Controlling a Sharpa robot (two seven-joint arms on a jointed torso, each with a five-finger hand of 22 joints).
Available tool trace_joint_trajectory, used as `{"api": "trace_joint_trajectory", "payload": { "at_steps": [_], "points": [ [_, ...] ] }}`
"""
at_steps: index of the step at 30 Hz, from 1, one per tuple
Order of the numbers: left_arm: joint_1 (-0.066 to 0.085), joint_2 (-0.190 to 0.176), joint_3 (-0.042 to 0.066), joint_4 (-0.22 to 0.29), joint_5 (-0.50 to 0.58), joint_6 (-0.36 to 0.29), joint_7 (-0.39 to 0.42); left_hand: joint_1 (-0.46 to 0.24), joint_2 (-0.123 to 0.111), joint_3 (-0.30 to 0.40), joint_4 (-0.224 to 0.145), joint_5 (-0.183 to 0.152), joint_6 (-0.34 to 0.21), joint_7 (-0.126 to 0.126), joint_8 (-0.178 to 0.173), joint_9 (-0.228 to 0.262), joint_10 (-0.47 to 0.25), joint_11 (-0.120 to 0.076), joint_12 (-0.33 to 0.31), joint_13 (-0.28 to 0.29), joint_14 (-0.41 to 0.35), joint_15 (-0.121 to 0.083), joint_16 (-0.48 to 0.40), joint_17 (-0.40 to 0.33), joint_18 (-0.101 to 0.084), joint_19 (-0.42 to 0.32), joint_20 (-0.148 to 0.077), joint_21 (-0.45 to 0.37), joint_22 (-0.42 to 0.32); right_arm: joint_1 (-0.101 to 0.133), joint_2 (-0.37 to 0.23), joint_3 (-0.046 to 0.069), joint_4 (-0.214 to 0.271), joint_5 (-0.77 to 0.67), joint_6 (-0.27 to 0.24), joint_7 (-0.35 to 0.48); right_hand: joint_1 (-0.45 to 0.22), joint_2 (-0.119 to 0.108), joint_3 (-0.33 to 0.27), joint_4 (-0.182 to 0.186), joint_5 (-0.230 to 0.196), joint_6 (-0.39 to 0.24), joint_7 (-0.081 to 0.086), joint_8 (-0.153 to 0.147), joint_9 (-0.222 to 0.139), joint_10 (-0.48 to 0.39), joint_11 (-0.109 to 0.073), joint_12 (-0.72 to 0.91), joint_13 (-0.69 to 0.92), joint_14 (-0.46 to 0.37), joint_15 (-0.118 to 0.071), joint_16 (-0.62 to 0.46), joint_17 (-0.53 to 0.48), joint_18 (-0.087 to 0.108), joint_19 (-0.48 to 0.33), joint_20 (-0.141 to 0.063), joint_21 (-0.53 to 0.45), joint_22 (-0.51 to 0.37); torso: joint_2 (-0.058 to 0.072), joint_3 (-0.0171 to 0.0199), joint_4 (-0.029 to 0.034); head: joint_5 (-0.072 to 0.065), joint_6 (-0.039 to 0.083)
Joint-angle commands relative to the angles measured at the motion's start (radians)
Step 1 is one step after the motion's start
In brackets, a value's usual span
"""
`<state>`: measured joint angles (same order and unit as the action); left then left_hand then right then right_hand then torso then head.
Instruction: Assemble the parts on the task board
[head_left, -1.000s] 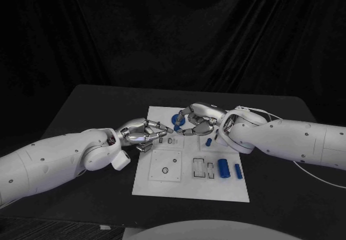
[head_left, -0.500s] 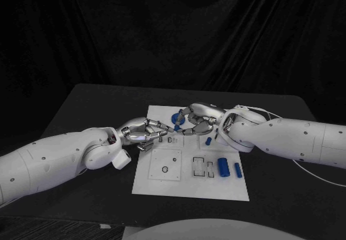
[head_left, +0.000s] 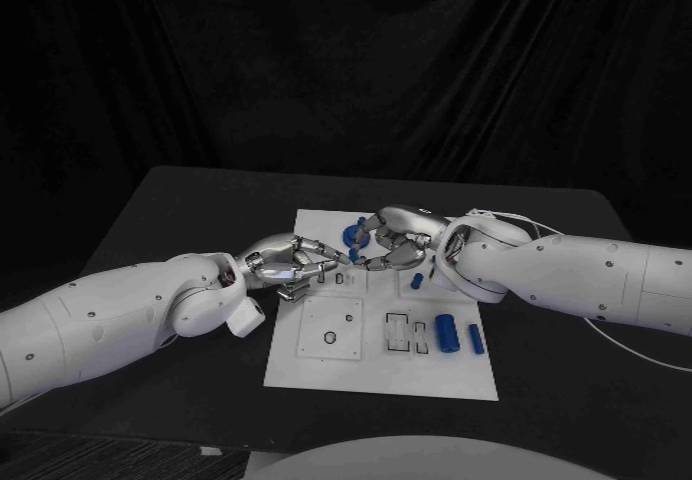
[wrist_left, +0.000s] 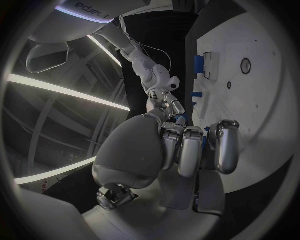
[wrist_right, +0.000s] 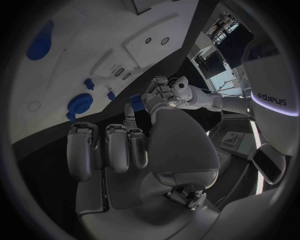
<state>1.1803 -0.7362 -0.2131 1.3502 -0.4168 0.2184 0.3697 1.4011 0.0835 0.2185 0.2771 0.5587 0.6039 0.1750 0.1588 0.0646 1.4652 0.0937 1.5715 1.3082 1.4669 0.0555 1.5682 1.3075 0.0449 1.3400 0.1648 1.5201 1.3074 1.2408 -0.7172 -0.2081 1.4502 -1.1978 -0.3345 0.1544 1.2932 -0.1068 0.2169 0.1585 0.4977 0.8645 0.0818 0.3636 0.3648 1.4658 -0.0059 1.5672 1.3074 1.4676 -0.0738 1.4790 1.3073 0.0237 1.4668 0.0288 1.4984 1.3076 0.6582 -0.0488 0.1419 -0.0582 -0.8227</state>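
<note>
A: From the head view, we see the white task board (head_left: 382, 305) lying in the middle of the black counter (head_left: 188, 215). Our left hand (head_left: 296, 262) and right hand (head_left: 392, 240) meet over the board's far half, fingertips nearly touching.

B: Why so close together?

A: We judge they are working one small piece between them, or passing it across. A blue part (head_left: 355, 236) sits by the right hand's curled fingers, but we cannot tell whether it is pinched or merely beside them. Two blue cylinders (head_left: 449, 333) lie side by side on the board's near right; a smaller blue piece (head_left: 417, 283) stands just below the right hand.

B: And the left wrist view?

A: Our left hand (wrist_left: 187, 150) has its fingers curled in, one standing apart from the other two, with a sliver of blue at them; whether anything is held we cannot tell. The board (wrist_left: 262, 85) is beyond, with a blue block (wrist_left: 199, 63) beside a slot.

B: The right wrist view?

A: Our right hand (wrist_right: 119, 145) also has its fingers folded in; what they hold, if anything, is hidden. On the board (wrist_right: 81, 45) sit a round blue disc (wrist_right: 80, 103) and a blue oval piece (wrist_right: 39, 46).
</note>
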Motion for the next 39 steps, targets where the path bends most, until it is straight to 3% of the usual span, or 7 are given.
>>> {"api": "trace_joint_trajectory", "payload": {
  "at_steps": [1, 39],
  "points": [
    [0.000, 0.004, 0.001, 0.000, 0.003, 0.018, 0.019, -0.008, -0.002, 0.008, 0.000, 0.003, -0.004, 0.003, -0.007, -0.001, 0.106, 0.007, -0.001, 0.263, 0.104, 0.006, 0.003, 0.263, 0.003, -0.009, 0.001, -0.006, 0.102, -0.003, 0.002, 0.001, 0.000, 0.000, 0.016, -0.021, 0.000, 0.007, 0.002, -0.001, -0.002, 0.000, 0.004, -0.004, -0.001, 0.105, 0.007, 0.004, 0.263, 0.070, 0.006, -0.002, 0.076, -0.004, 0.069, 0.008, -0.002, 0.237, 0.000, 0.0001, 0.0001, -0.001, -0.001],
    [0.000, 0.010, 0.001, -0.007, 0.003, 0.033, 0.001, -0.009, -0.001, 0.023, -0.001, 0.003, -0.010, -0.007, -0.011, -0.002, 0.106, 0.001, -0.001, 0.263, 0.104, 0.003, 0.003, 0.263, 0.007, -0.028, 0.002, -0.013, 0.093, -0.007, 0.013, 0.001, -0.002, 0.000, 0.026, -0.020, 0.006, 0.008, 0.007, -0.009, 0.010, -0.001, 0.009, -0.015, -0.005, 0.105, 0.013, 0.004, 0.263, 0.070, 0.012, -0.002, 0.075, -0.003, 0.068, 0.015, -0.004, 0.236, 0.000, 0.0002, -0.0002, -0.006, -0.006]
  ]
}}
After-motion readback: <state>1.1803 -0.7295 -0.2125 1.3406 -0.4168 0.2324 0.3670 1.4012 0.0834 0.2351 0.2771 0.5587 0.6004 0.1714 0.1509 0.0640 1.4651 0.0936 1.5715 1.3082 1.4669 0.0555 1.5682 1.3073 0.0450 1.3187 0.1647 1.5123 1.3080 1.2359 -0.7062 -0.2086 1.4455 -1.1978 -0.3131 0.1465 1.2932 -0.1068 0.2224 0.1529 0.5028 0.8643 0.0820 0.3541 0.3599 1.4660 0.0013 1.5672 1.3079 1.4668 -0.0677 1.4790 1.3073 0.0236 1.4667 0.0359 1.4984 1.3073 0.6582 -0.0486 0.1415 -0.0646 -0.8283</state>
